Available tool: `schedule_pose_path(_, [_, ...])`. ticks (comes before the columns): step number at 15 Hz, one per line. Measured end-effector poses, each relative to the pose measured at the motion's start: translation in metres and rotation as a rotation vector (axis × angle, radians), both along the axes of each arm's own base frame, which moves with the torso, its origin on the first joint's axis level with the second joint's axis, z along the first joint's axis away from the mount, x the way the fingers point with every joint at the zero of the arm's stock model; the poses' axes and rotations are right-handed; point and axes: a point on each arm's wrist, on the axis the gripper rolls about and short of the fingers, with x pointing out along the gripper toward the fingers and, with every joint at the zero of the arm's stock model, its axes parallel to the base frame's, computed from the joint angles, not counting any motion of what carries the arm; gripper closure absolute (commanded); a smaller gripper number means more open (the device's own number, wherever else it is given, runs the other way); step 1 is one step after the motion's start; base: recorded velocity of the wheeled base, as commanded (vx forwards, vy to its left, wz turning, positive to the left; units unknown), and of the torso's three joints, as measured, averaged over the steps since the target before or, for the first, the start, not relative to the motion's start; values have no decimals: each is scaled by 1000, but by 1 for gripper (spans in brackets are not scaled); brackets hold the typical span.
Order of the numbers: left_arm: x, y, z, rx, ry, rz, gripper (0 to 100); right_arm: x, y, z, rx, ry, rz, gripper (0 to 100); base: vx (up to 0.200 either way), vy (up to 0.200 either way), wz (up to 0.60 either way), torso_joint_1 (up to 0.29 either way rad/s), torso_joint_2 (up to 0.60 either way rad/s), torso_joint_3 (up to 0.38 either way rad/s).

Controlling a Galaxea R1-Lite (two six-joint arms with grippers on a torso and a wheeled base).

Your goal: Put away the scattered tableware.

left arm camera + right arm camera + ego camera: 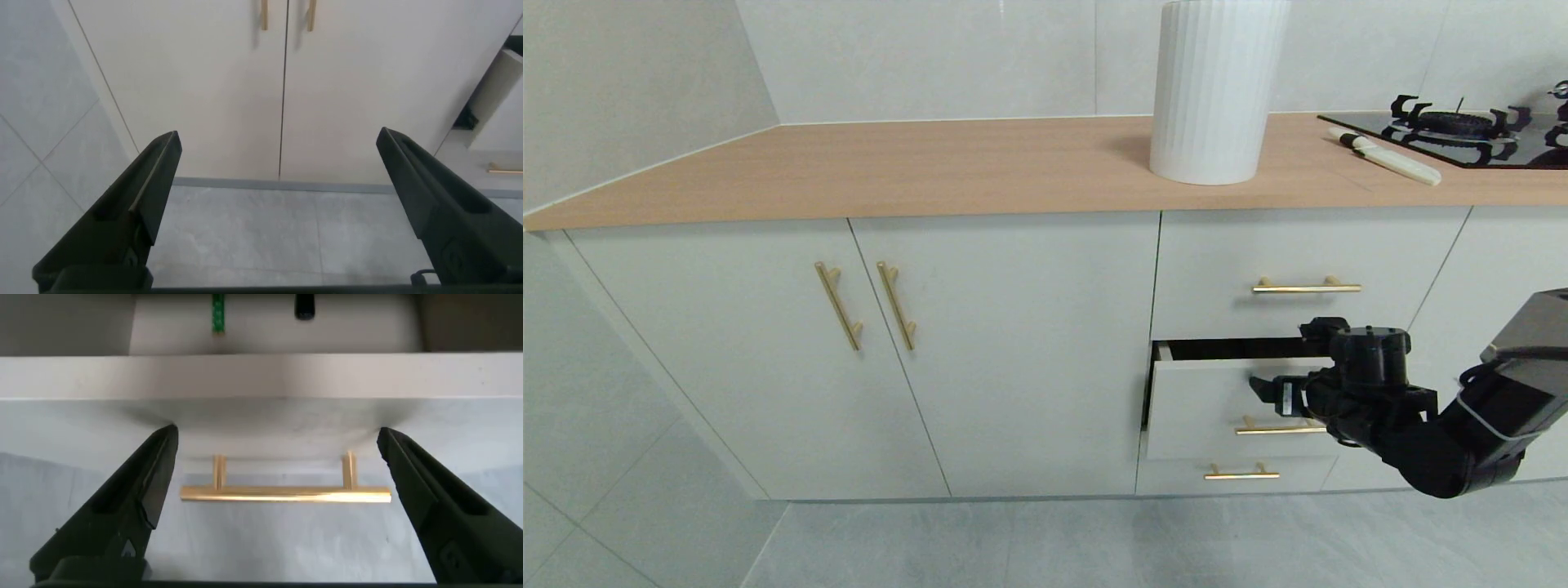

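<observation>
Listing left to right: left gripper [277, 143], jaws spread, empty, before cabinet doors [204, 73]; part-open drawer [1209, 400]; right gripper [276, 433], jaws spread, facing its handle [284, 493]; knife [1384, 158] on countertop [931, 167] beside hob [1454, 131]. Risk: closing off-centre, jaws could slip off handle.

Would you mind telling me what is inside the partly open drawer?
A green tip and a black tip show inside the drawer. The picture's top edge cuts off the rest, so what they are cannot be told.
</observation>
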Motion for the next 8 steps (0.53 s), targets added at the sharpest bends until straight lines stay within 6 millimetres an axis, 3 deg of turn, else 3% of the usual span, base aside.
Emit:
schedule_pose_path(3, [0, 0, 0, 0, 0, 1, 0, 4, -1, -15, -10, -8, -29, 0, 0, 0, 0, 0, 0, 0])
schedule_pose_path(8, [0, 0, 0, 0, 1, 0, 0, 17, -5, -19, -30, -35, -119, 0, 0, 0, 0, 0, 0, 0])
